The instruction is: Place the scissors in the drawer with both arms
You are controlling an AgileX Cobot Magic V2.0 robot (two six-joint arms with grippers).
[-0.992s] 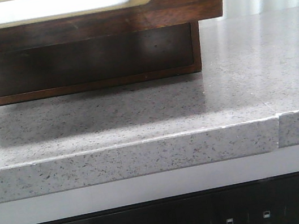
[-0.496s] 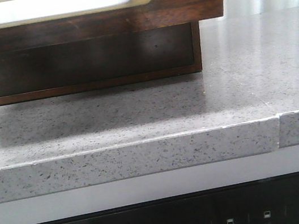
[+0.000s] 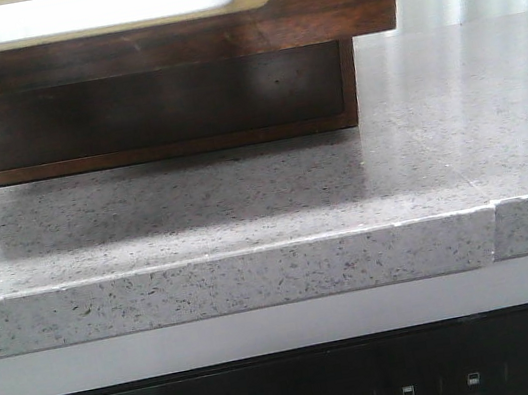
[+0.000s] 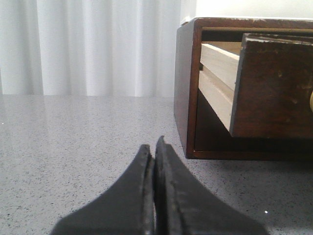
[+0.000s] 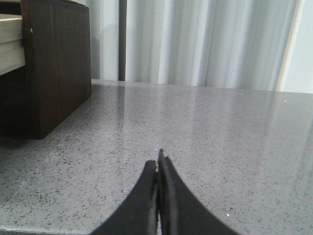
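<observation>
The drawer (image 4: 274, 88) is pulled out, ready for scissors; the left gripper (image 4: 155, 147) and right gripper (image 5: 158, 164) are pressed together, holding nothing

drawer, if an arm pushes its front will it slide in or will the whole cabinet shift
The drawer already sits pulled out of the cabinet, so it probably slides freely. The cabinet rests loose on the smooth, glossy countertop, so a hard shove might scoot it. Solid-looking wood suggests decent weight.

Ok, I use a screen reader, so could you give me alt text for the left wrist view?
The left claw is shut and empty above a grey speckled countertop. Beyond it stands a dark wooden cabinet whose drawer is pulled partly out, with white curtains behind.
</observation>
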